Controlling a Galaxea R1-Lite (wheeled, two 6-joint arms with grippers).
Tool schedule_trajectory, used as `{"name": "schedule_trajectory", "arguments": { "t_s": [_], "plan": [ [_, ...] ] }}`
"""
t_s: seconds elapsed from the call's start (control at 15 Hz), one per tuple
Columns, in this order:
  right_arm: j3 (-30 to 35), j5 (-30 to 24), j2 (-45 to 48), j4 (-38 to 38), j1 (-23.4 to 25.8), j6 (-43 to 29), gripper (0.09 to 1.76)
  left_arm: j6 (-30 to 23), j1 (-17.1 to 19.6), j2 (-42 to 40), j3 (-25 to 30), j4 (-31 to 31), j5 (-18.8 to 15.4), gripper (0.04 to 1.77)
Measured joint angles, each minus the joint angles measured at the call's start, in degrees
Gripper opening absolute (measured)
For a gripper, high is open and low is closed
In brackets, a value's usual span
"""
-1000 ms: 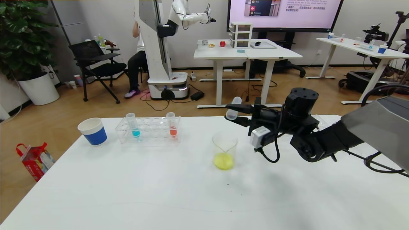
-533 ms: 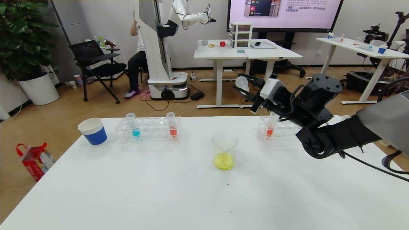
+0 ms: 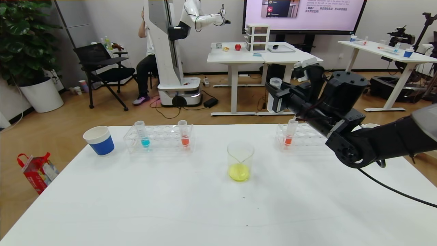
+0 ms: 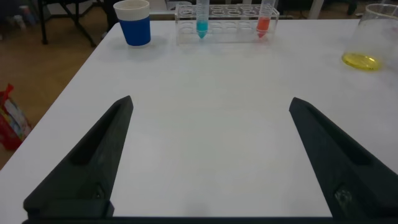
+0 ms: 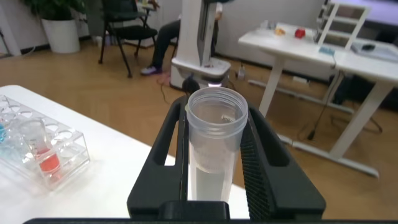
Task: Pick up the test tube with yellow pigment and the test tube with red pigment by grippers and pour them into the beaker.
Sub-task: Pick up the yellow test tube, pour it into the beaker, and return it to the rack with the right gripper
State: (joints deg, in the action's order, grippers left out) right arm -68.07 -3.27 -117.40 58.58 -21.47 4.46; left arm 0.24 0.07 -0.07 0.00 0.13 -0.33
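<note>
The beaker [image 3: 240, 160] stands mid-table with yellow liquid in its bottom; it also shows in the left wrist view [image 4: 370, 34]. My right gripper [image 3: 275, 92] is shut on a clear test tube [image 3: 275, 83] and holds it upright, high above the right rack [image 3: 307, 136]. No liquid shows in that tube [image 5: 214, 134]. One red-pigment tube [image 3: 290, 134] stands in the right rack, another [image 3: 184, 135] in the left rack [image 3: 158, 138]. My left gripper [image 4: 211, 109] is open and empty over bare table near the front, out of the head view.
A blue-liquid tube [image 3: 142, 135] stands in the left rack. A blue-and-white paper cup [image 3: 99, 140] sits at the table's far left. Beyond the table are desks, a chair, another robot and a seated person.
My right gripper has lifted away from above the beaker, swung back to the right and turned the tube from tipped over to upright. The yellow liquid in the beaker is unchanged.
</note>
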Motion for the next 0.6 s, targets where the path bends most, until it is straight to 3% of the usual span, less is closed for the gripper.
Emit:
{"name": "schedule_trajectory", "arguments": {
  "t_s": [0.13, 0.33, 0.6],
  "plan": [
    [-0.12, 2.19, 2.54, -4.91, 0.41, -2.57, 0.51, 0.02, 0.00, 0.00, 0.00, 0.00, 0.00, 1.75],
    [0.21, 1.95, 4.91, -5.44, 2.65, -3.50, 0.51, 0.00, 0.00, 0.00, 0.00, 0.00, 0.00, 1.75],
    [1.97, 0.18, 6.56, -5.50, 11.50, -3.58, 0.51, 0.00, 0.00, 0.00, 0.00, 0.02, 0.00, 1.75]
  ]
}}
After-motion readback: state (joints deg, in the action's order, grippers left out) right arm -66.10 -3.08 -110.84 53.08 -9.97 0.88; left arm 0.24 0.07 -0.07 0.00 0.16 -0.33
